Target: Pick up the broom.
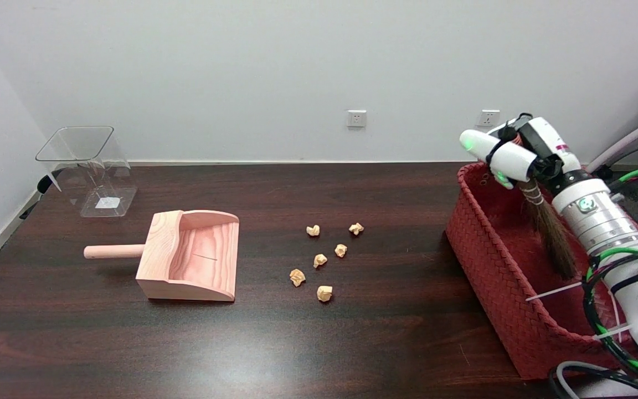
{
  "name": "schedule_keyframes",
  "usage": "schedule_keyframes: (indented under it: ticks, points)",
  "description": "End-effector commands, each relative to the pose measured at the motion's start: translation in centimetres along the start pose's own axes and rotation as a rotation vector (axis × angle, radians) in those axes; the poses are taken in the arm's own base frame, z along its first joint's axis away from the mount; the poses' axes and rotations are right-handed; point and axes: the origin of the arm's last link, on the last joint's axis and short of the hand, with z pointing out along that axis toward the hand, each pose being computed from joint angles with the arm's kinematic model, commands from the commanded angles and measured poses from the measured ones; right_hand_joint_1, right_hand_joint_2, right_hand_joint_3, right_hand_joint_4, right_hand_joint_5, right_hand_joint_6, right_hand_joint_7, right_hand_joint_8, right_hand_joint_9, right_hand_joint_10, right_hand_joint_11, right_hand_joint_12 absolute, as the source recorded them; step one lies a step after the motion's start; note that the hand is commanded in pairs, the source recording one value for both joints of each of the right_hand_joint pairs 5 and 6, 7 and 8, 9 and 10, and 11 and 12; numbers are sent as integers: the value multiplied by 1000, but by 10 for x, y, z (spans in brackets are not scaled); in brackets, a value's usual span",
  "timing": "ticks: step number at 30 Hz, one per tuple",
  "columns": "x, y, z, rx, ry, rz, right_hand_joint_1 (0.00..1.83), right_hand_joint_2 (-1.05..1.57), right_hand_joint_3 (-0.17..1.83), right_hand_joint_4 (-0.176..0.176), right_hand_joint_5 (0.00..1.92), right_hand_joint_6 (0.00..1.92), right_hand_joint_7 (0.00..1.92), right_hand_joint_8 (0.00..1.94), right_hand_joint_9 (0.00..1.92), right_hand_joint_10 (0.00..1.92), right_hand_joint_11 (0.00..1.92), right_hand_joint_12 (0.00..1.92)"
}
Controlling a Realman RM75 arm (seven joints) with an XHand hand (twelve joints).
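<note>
Broom (550, 230) hangs over red woven basket (499, 260) at table's right end, long axis near vertical, slightly tilted; bristles point down and toward picture's right, bound neck up at my fingers. My right hand (513, 152) clenched around broom's top, fingers wrapped on handle, held above basket's far rim. Counted: one broom, one basket, one wooden dustpan (189, 256) with handle pointing left, one clear container (87, 169) at far left, six crumpled paper balls (320, 260) mid-table (319, 343).

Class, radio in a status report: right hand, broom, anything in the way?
Right hand grips broom by its handle. Bristles hang down over red basket. Nothing blocking; paper scraps and dustpan lie clear to the side.
</note>
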Motion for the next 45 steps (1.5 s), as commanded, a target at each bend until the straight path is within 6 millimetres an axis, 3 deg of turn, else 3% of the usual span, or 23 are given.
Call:
schedule_keyframes:
  ticks: [1,15,24,31,45]
  points:
    - [28,-10,11,61,99,176,704,1265,-175,0,1920,1920,1920,1920,1920,1920,1920,1920]
    - [39,-33,28,182,151,334,740,1517,-102,0,1920,1920,1920,1920,1920,1920,1920,1920]
    - [43,-52,44,259,176,369,751,1571,198,0,1920,1920,1920,1920,1920,1920,1920,1920]
    - [48,-62,49,306,170,420,767,1571,247,0,1920,1920,1920,1920,1920,1920,1920,1920]
    - [30,-91,65,426,80,546,772,1571,467,0,1920,1920,1920,1920,1920,1920,1920,1920]
